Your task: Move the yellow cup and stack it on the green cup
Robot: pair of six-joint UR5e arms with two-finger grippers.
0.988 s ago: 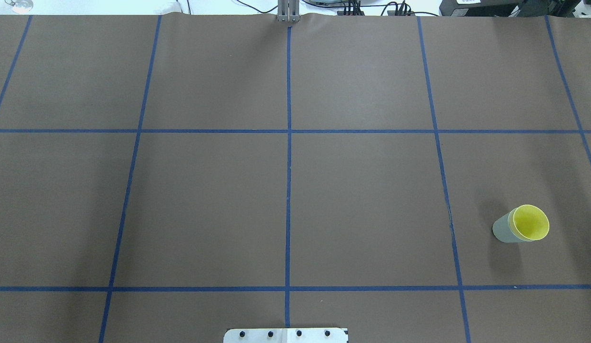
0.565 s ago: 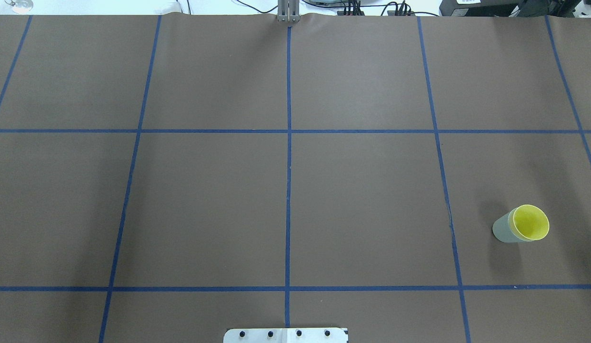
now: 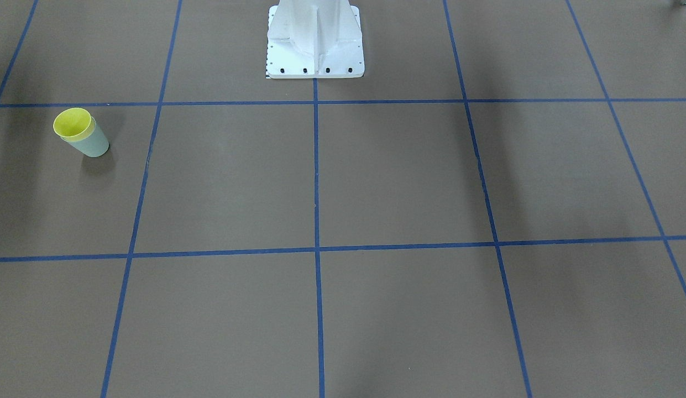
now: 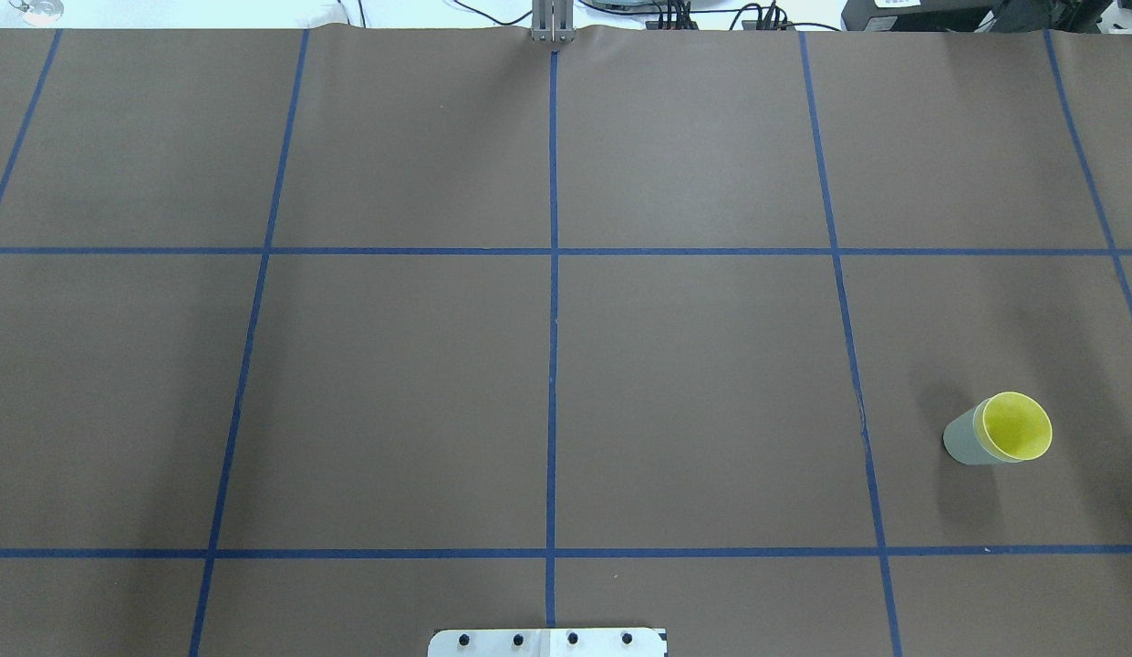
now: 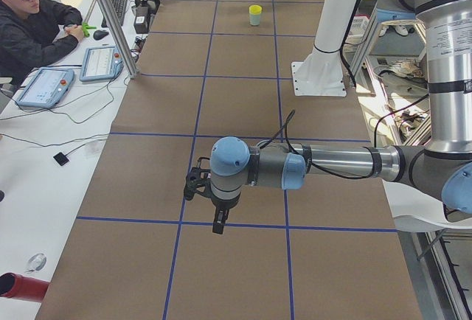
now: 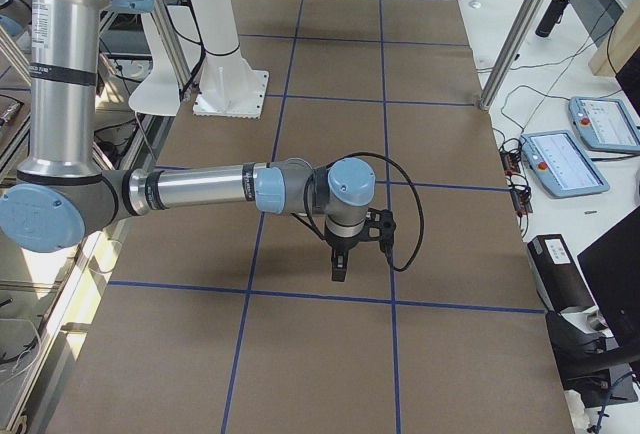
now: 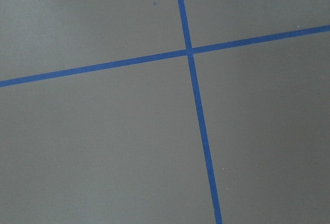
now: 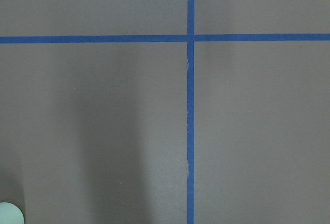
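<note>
The yellow cup (image 4: 1017, 427) sits nested inside the green cup (image 4: 962, 443), upright on the brown table at the robot's right side. Only the yellow rim and inside show above the green wall. The pair also shows in the front-facing view, yellow cup (image 3: 73, 122) in green cup (image 3: 93, 145), and far off in the exterior left view (image 5: 255, 15). My left gripper (image 5: 219, 225) shows only in the exterior left view, pointing down over the table, far from the cups. My right gripper (image 6: 338, 270) shows only in the exterior right view. I cannot tell whether either is open or shut.
The white robot pedestal (image 3: 315, 50) stands at the table's robot-side edge, its base plate (image 4: 547, 642) at the bottom of the overhead view. Blue tape lines grid the brown table. An operator (image 5: 29, 18) sits beside tablets (image 5: 44, 88) along the table's far side.
</note>
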